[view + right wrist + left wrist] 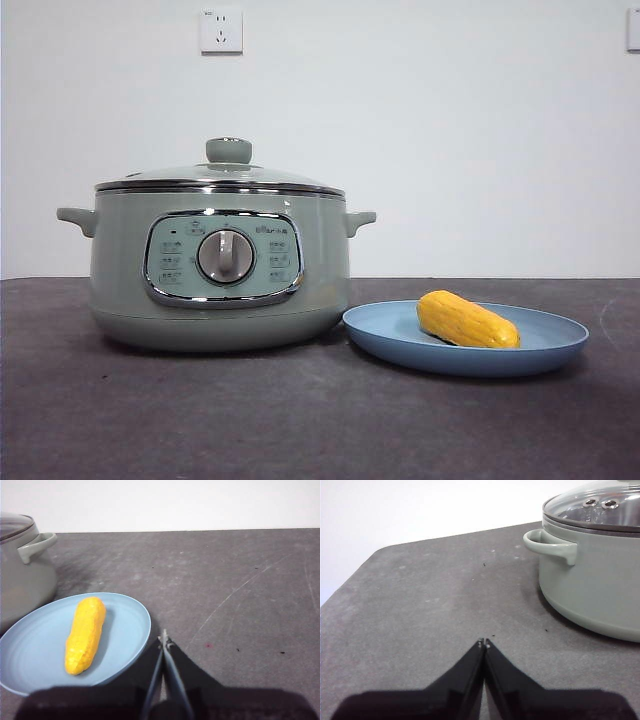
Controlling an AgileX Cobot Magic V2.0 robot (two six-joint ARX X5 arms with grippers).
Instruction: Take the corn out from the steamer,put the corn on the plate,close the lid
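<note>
Steamer [220, 265] at left centre of front view: round sage-green pot, smooth body, chrome-rimmed panel, silver dial. Lid [222, 176] sits closed on it, domed glass, chrome rim, green knob. Plate [466, 340] at lower right, shallow matte blue, just beside steamer. Corn [467, 319] lies on plate, ribbed yellow-orange, tapered. Left gripper [484, 642]: black jaws pressed together, empty. Right gripper [164, 641]: jaws pressed together, beside plate rim.

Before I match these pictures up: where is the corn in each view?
Front view: the corn lies on the plate, right of the steamer.
Left wrist view: not in it.
Right wrist view: the corn lies on the plate.
Shared landmark: the steamer.
</note>
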